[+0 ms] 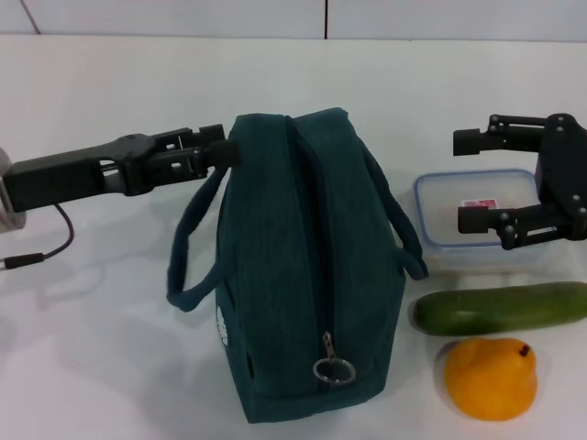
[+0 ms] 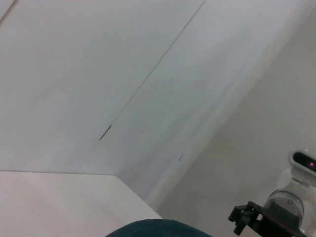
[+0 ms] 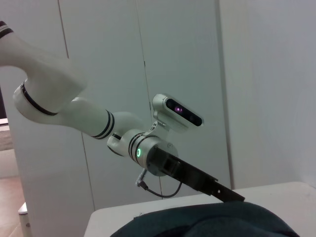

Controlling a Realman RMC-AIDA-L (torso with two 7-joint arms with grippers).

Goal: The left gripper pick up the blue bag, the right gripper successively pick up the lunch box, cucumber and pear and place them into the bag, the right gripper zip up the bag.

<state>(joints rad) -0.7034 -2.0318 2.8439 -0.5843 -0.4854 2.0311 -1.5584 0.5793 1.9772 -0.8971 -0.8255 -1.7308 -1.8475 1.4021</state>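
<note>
The blue bag (image 1: 303, 266) stands upright mid-table, its zipper ring pull (image 1: 332, 370) at the near end. My left gripper (image 1: 220, 151) reaches in from the left and is shut on the bag's far left edge, where the left handle (image 1: 188, 247) begins. My right gripper (image 1: 472, 181) hovers open over the lunch box (image 1: 440, 215), one finger over its lid, the other beyond its back edge. The cucumber (image 1: 500, 307) lies in front of the box, and the pear (image 1: 491, 378) in front of that. In the right wrist view the left gripper (image 3: 217, 190) touches the bag's top (image 3: 212, 219).
A dark cable (image 1: 46, 252) hangs in the air from the left arm's wrist. The white table (image 1: 101, 367) extends to the left of the bag. A wall (image 1: 275, 16) closes off the back. The left wrist view shows a sliver of the bag (image 2: 158, 229) and the right gripper (image 2: 247, 217) farther off.
</note>
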